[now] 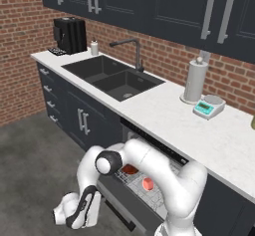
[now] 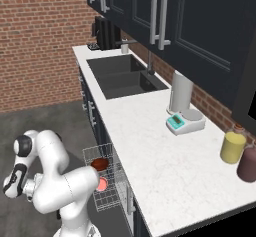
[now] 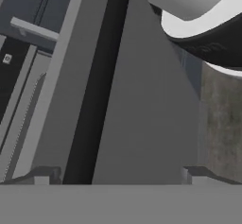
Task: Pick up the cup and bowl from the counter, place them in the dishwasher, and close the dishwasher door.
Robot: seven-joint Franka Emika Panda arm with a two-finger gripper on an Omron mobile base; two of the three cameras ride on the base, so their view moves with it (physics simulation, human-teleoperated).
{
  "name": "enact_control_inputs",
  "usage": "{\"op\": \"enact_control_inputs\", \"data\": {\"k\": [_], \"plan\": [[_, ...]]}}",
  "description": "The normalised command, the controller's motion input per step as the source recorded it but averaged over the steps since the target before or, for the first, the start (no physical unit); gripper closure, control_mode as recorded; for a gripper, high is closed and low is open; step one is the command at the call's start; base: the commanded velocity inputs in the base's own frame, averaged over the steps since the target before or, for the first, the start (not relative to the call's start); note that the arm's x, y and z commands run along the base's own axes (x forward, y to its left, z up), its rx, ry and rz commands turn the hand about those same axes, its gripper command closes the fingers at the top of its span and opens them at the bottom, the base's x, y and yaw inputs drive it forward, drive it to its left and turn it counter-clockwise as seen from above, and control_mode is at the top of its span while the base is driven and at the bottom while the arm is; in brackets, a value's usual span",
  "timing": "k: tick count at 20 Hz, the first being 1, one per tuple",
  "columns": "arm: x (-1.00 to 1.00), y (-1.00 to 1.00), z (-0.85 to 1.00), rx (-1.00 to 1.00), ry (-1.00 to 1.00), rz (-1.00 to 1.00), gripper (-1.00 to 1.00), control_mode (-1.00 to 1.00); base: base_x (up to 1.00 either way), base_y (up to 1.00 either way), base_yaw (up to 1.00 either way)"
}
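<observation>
Both dishes sit in the dishwasher rack [image 1: 149, 192]: bowl [image 1: 130, 169], cup [image 1: 148, 183]. Gripper [image 3: 118, 173] is spread open, empty, under the dishwasher door [image 3: 142, 124] by its bar handle [image 3: 97, 100]. Push upward evenly, keep fingertips clear of the handle.

no readable text, labels, brands or numbers anywhere. kitchen scale [image 1: 209, 106] at about 3 o'clock on the counter [image 1: 164, 113] has a teal front panel, too small to make out any digits. small pale square mark [image 3: 7, 58] at 10 o'clock in the hand view sits on a dark panel, blurred, unreadable. coffee machine [image 1: 70, 35] at 11 o'clock shows no legible marking.
</observation>
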Motion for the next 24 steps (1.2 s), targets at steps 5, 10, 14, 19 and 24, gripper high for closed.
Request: {"op": "enact_control_inputs", "data": {"k": [5, 10, 14, 19, 24], "plan": [[0.35, -1.00, -0.19, 0.01, 0.00, 0.05, -1.00, -1.00, 0.00, 0.00, 0.00], [0.10, -1.00, -0.02, 0.11, -0.10, 0.14, -1.00, -1.00, 0.00, 0.00, 0.00], [0.04, -1.00, 0.01, 0.17, -0.12, 0.20, -1.00, -1.00, 0.00, 0.00, 0.00], [0.17, -1.00, 0.00, 0.17, -0.09, 0.20, -1.00, -1.00, 0.00, 0.00, 0.00], [0.35, -1.00, 0.00, 0.15, -0.07, 0.19, -1.00, -1.00, 0.00, 0.00, 0.00]]}}
